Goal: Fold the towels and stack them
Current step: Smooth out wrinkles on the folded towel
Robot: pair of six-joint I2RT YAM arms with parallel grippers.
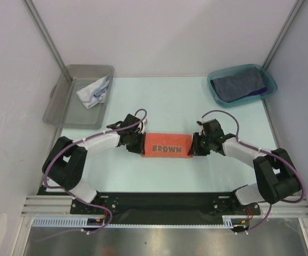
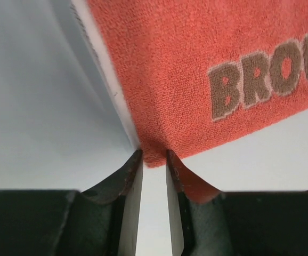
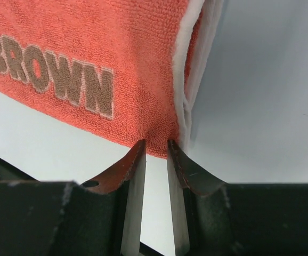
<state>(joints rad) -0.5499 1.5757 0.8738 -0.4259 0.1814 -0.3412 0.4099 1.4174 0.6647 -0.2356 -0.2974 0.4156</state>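
A pale counter stands between plain light walls. Far left, a grey bin holds a crumpled pale cloth. Mid-counter, the left end effector has its fingertips narrowly parted around a corner of the folded orange-red towel. The right end effector does likewise at the other end; whether either pinches, I cannot tell. Far right, a teal bin holds a grey-blue towel over a mostly hidden purple towel
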